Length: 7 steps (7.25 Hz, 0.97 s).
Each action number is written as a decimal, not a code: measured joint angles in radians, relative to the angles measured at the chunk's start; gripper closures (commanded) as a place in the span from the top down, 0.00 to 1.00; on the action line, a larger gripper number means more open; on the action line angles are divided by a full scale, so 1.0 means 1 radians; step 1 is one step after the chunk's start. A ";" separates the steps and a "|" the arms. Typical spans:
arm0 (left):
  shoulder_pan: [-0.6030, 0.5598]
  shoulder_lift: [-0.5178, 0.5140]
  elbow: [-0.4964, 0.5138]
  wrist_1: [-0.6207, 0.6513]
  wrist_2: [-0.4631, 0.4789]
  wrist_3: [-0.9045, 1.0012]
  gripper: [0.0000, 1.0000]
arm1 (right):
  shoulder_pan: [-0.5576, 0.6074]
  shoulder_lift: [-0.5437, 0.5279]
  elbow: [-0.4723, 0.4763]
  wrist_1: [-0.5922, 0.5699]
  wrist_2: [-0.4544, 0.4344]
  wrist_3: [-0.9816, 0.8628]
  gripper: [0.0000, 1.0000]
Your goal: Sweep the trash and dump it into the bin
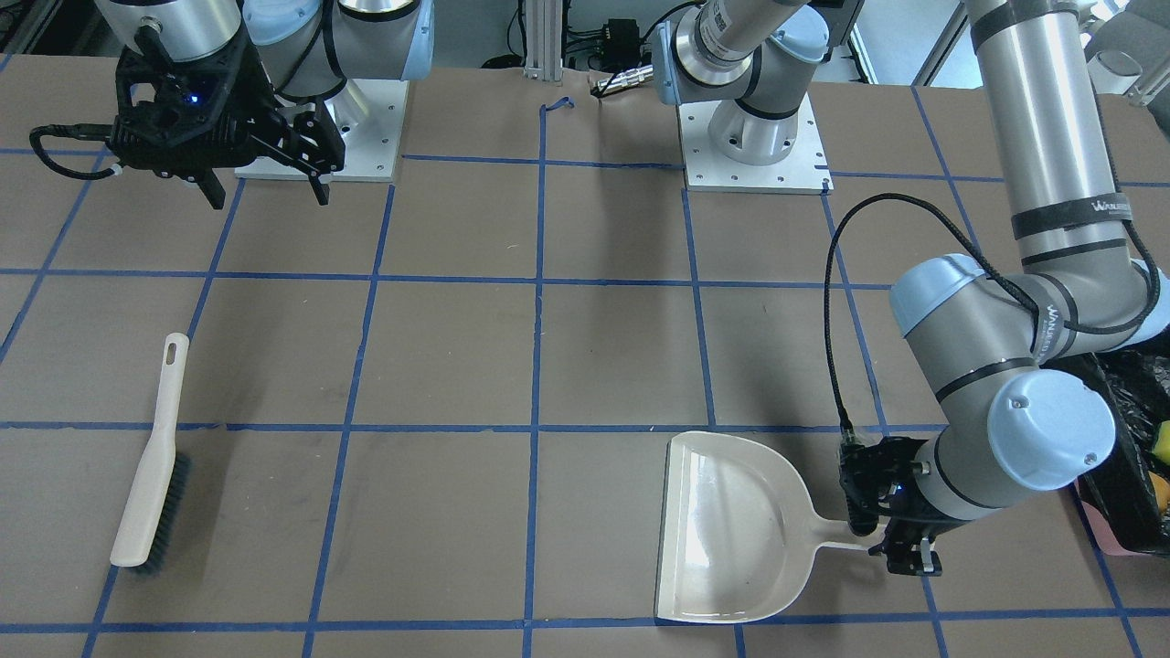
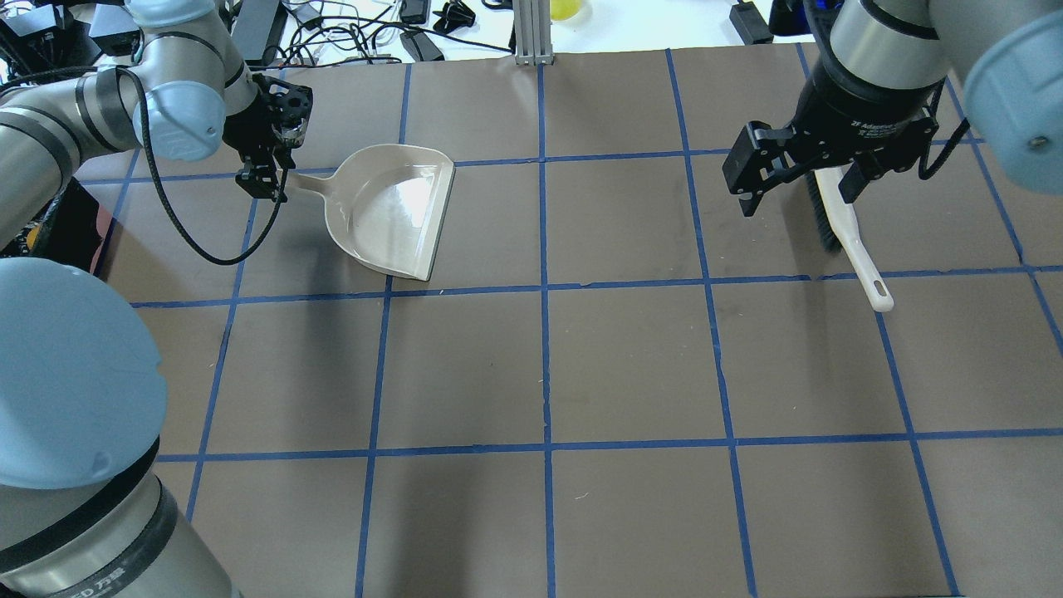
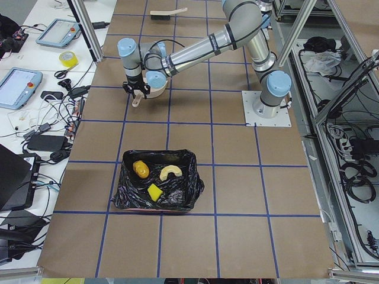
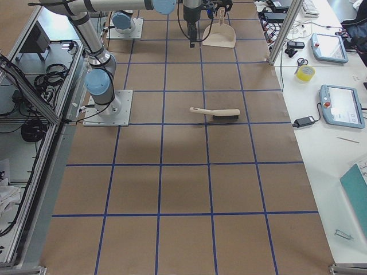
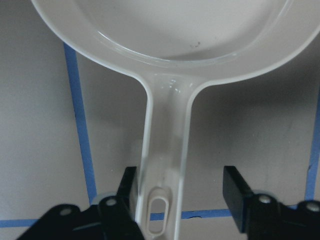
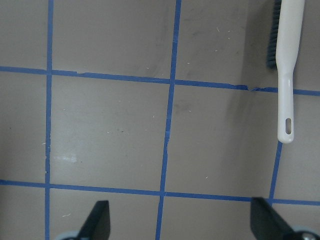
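Beige dustpan (image 5: 167, 125) fills the left wrist view, flat on the brown table (image 2: 631, 365) with blue tape grid, pan glossy and bare. Left gripper (image 5: 181, 200) straddles its handle, jaws parted: one finger just beside the handle's edge, the other well off it, nothing clamped. Right gripper (image 2: 799, 199) hangs above the table with jaws spread wide, holding nothing; in the overhead view it covers part of the hand brush (image 2: 847, 232), which lies flat, dark bristles, cream handle. Bin (image 3: 127, 195) sits at the table's left end, black crinkled liner; the left arm hides most of it in the front-facing view. Inside it: orange-brown lump (image 3: 140, 170), curved croissant-like piece (image 3: 170, 171), yellow sponge wedge (image 3: 154, 192).
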 measured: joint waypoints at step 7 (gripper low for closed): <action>-0.121 0.189 0.005 -0.220 -0.046 -0.495 0.80 | 0.002 0.000 0.000 -0.001 0.000 0.011 1.00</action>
